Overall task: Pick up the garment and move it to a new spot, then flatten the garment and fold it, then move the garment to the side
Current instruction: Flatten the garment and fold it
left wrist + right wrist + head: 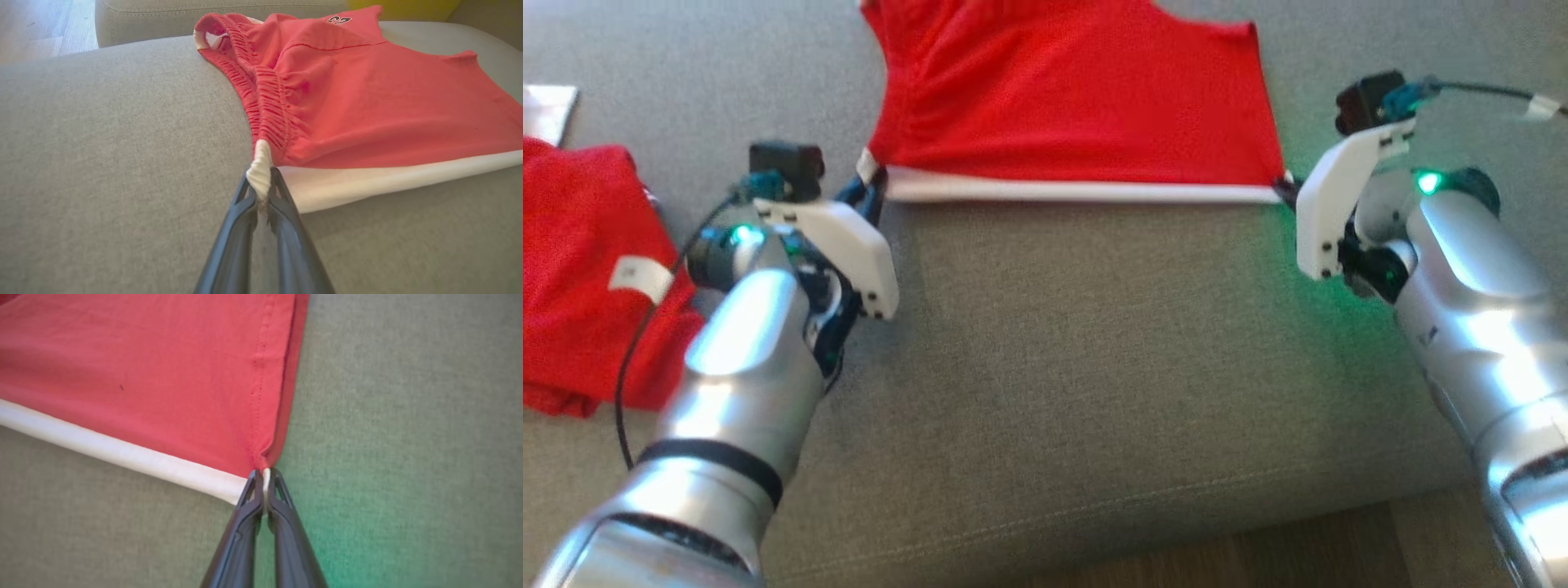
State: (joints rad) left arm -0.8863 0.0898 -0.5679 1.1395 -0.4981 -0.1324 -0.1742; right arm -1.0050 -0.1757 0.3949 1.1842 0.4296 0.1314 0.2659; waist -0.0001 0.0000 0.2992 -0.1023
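From the head, the red garment [1070,98] lies on the grey cushion [1094,343], white hem [1078,192] taut between left gripper [870,184] and right gripper [1286,189]. Left wrist: fingers clamped on a bunched hem corner, so pull gently. Right wrist: fingers pinched on the other corner; hold both grippers level.

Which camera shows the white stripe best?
The head view: the whole white stripe runs from the left gripper to the right gripper. Each wrist view shows one end, pinched in that arm's gripper.
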